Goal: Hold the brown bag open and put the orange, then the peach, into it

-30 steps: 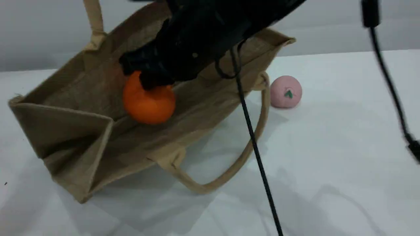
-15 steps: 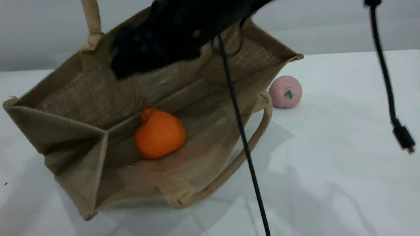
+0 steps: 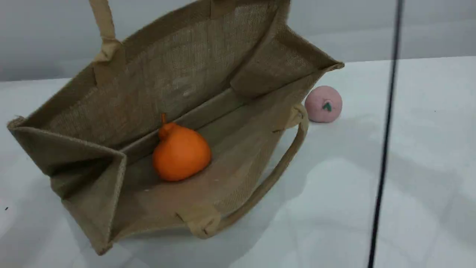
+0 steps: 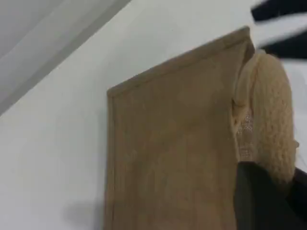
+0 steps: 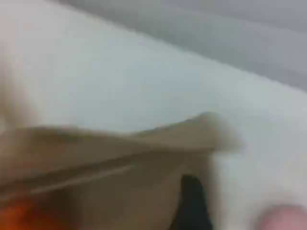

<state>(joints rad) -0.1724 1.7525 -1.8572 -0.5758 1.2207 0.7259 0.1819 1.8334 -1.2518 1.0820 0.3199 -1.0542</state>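
Scene view: the brown bag lies tilted on the table, mouth toward the camera, its far wall lifted.
Orange: the orange rests inside on the lower wall, stem up; I judge the first item done.
Peach: the peach sits on the table just beside the bag's right corner, outside it.
Risk one: my left tool alone keeps the mouth raised; if that grip slips, the wall would likely fold down over the orange and close the opening.
Risk two: the peach is round and lies close to the bag's side (a nudge from a finger or from the shifting bag could roll it away).
Risk three: a dark cable hangs across the right of the scene and could snag on the reach.
Left tool: clamped narrow on the upper handle, the padded loop pinched in its tip, seen in the left wrist view.
Right tool: jaws spread wide and holding nothing; one dark fingertip shows in the blurred right wrist view above the bag's edge, touching nothing I can make out.
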